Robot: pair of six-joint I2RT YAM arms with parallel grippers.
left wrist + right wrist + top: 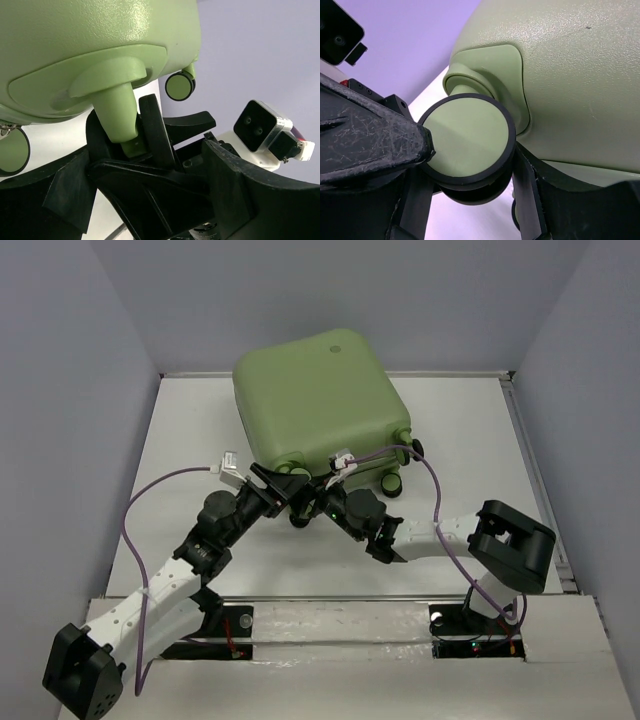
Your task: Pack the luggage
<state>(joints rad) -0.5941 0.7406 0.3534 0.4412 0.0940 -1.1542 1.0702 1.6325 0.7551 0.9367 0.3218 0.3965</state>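
Near edge: both arm bases bolted side by side. The left arm (165,590) runs up and to the right, and the right arm (435,535) elbows out right, then reaches back left. A purple cable (170,476) loops along each. The two tools meet nose to nose near ctr of the table (190,440), right at the near end of the luggage (320,400). Left tool (283,490): its wrist cam shows a green caster stem (120,112) w/ a black wheel edge-on sitting btwn the fingers. One finger (65,185) is just beside the stem and the other is apart from the wheel w/ a gap showing, so the jaws are spread and not clamped. Right tool (327,505): narrow, holding a wheel (467,140). One finger (375,145) touches the black rim on one side and the other finger looks tight against the opp. side. A second dark wheel shows just behind the first. The left wrist cam sees the right wrist camera (257,125) close by. The luggage is a light-green hard shell, shut, lying on a broad side at the ctr-far part of the table. It is turned a bit so a corner points toward the arms, wheel end nearest them. More wheels (395,483) stick out at its near-right corner. A small round logo (336,346) sits on the top face near the far edge. Beyond it are plain grey walls (400,290).
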